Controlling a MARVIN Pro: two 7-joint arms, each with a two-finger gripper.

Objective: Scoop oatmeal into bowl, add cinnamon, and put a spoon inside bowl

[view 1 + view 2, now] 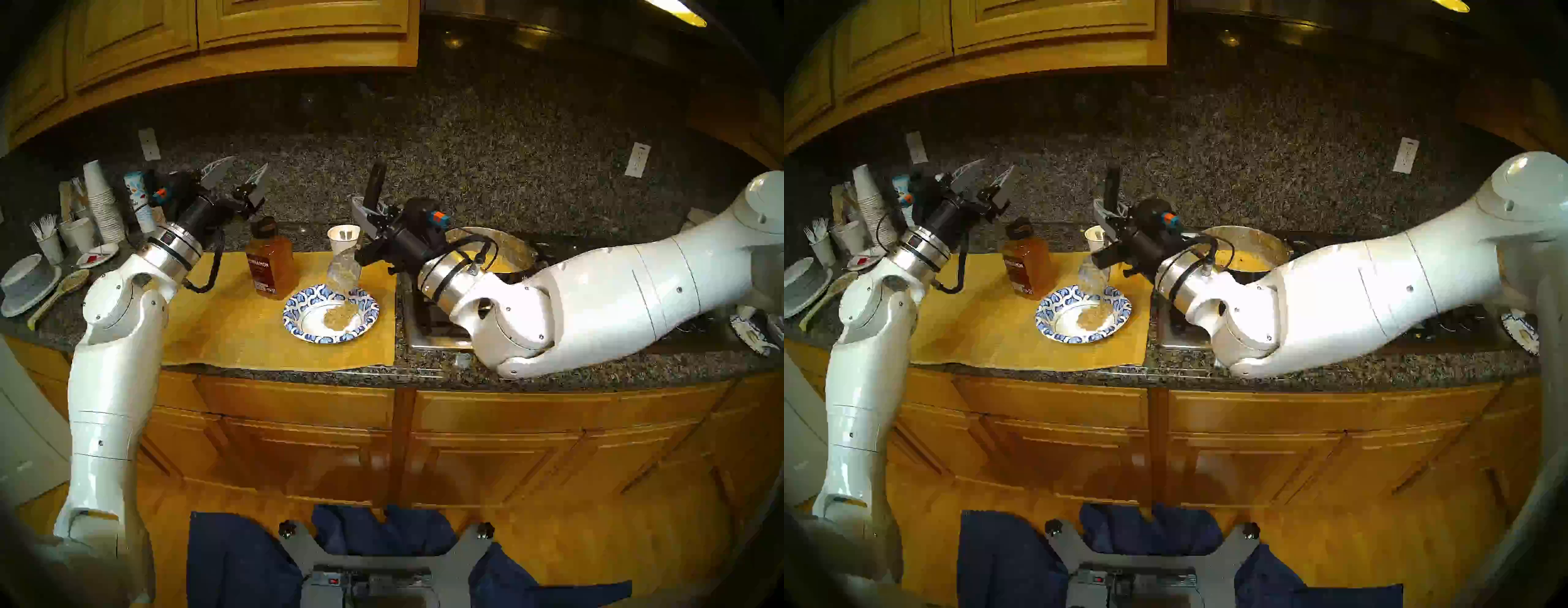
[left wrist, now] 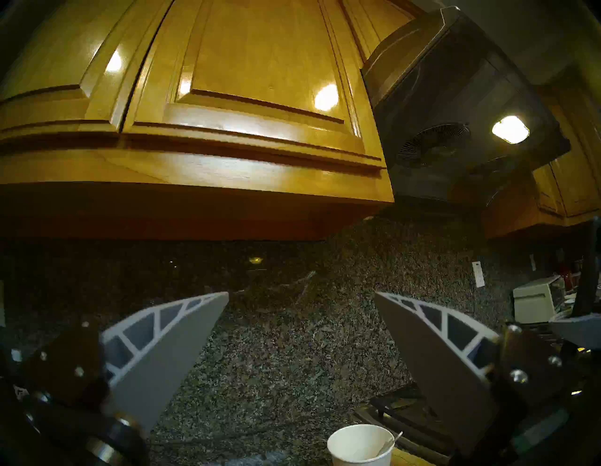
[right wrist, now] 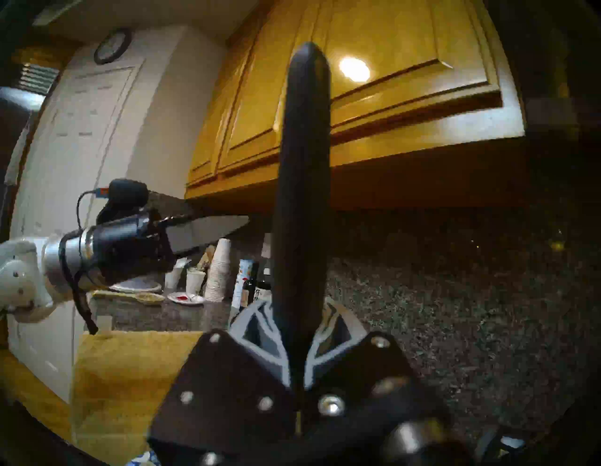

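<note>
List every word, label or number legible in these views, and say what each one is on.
"CINNAMON": on the brown label of the cinnamon bottle; the first letters are partly lost in the head views.
Small print at the foot of that label: too blurred to read.
Tall patterned carton at the back left: print too blurred to read.
Clock on the wall: numerals too small to read.
Nothing else readable.

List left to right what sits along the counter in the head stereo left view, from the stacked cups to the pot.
Stack of paper cups → left gripper, open → cinnamon bottle → blue-and-white paper bowl holding oatmeal → right gripper, shut on the ladle's dark handle → steel pot.
</note>
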